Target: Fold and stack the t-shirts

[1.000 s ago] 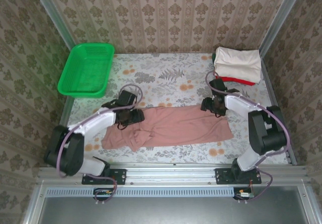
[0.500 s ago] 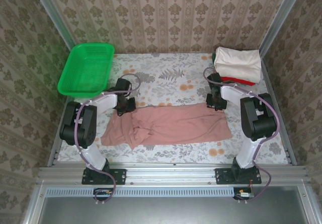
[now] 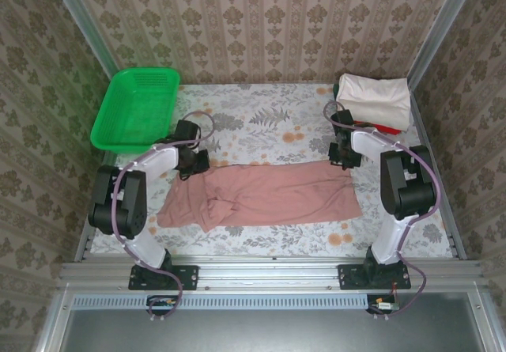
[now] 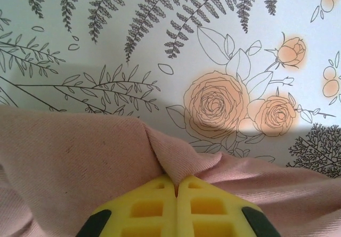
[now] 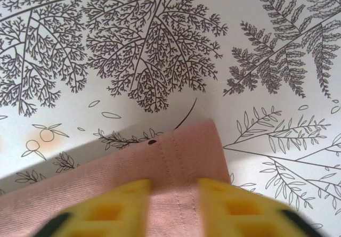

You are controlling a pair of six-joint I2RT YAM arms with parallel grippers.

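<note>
Dusty-pink t-shirt [image 3: 261, 195] rumpled, stretched sideways, cream t-shirt [image 3: 373, 97] folded atop red t-shirt [image 3: 387, 123], far-right corner

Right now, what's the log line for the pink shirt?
left gripper: shut on pink t-shirt | right gripper: open over its corner

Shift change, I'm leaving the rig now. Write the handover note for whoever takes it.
Left hand: shut, pinching the pink t-shirt's far left edge.
Right hand: fingers apart over its far right corner, no grip seen.
Pink t-shirt: long strip across the near table, left end rumpled.
Done: cream shirt on red shirt, folded, far right corner.
Left to do: finish folding the pink one, stack it there.
</note>
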